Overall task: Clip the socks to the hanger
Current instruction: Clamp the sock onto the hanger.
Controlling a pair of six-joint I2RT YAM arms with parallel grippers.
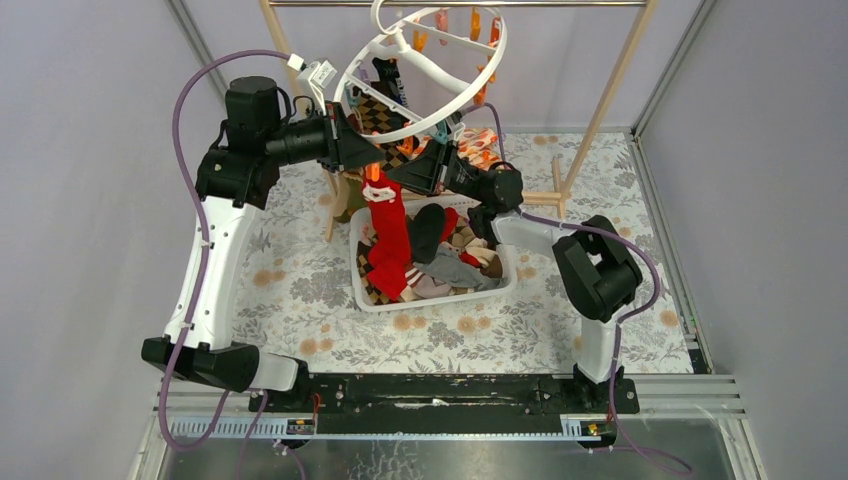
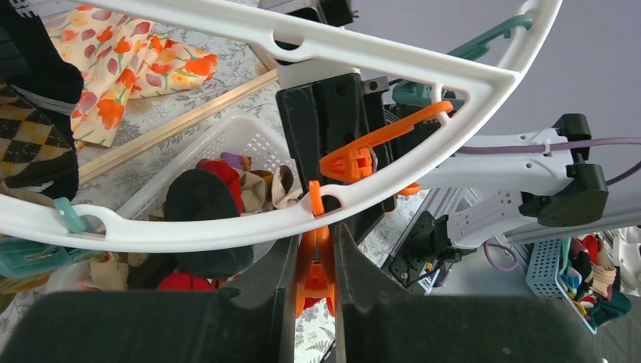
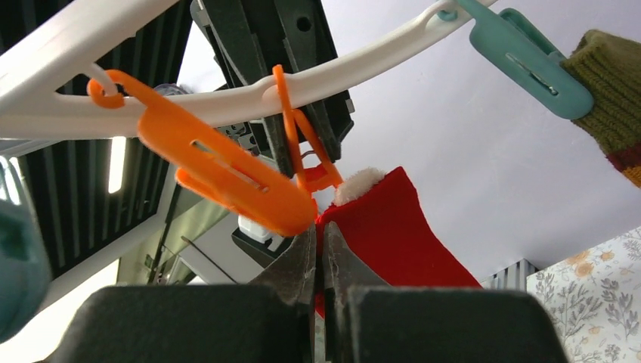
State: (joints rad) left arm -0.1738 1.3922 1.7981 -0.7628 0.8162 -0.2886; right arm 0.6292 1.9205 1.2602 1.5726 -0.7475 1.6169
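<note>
The white ring hanger (image 1: 430,70) hangs tilted from the pole at the top centre. My left gripper (image 1: 368,155) is shut on an orange clip (image 2: 316,265) just under the ring's rim (image 2: 189,231). My right gripper (image 1: 412,170) is shut on the top edge of a red sock (image 3: 393,227), held right beside that clip (image 3: 306,162). The red sock (image 1: 388,235) hangs down into the basket. An argyle sock (image 1: 375,115) and an olive sock (image 3: 612,98), held by a teal clip (image 3: 529,64), hang on the hanger.
A white slotted basket (image 1: 360,290) below holds several loose socks (image 1: 440,250). The pale wooden pole frame (image 1: 610,90) stands behind. An orange floral cloth (image 2: 128,60) lies by it. A free orange clip (image 3: 227,174) hangs close to my right fingers.
</note>
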